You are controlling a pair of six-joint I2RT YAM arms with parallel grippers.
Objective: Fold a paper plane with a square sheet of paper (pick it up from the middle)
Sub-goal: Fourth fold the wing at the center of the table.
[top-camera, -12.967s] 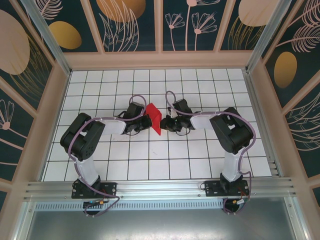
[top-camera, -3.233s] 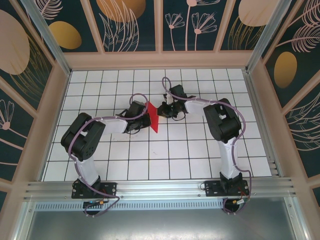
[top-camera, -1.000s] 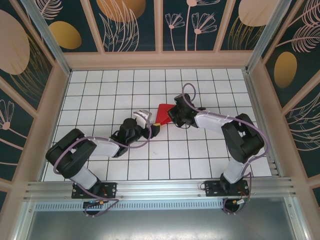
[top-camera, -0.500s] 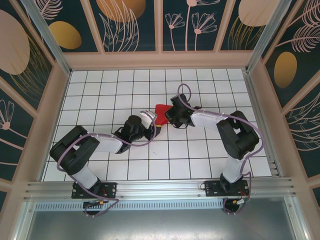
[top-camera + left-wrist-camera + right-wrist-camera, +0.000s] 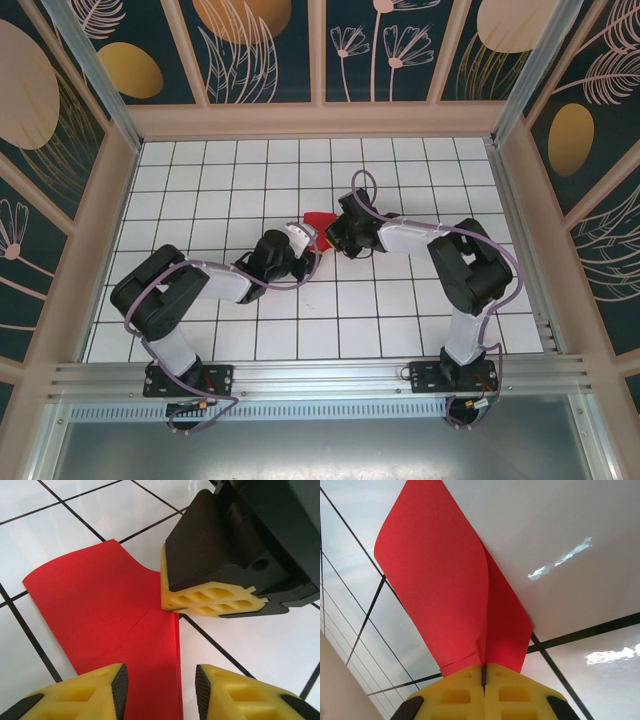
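Observation:
The square sheet of paper is a folded red wedge with a faint crease, low over the white tiles in the middle of the table. My right gripper is shut on one end of it, and the red sheet fans out ahead of the fingers. In the left wrist view the same sheet lies across the tiles, with the right gripper's yellow fingers pinching its far corner. My left gripper is open, its jaws standing either side of the sheet's near right edge, not touching it. From above, the left gripper and the right gripper almost meet.
The floor is a white tiled table with black grid lines, walled by wooden-framed patterned panels. Both arms reach inward to the middle, and their cables loop above them. Open tiles lie all around the paper.
The left arm has come in towards the paper and its jaws have widened. The right gripper has risen a little, and about as much red shows from above as before.

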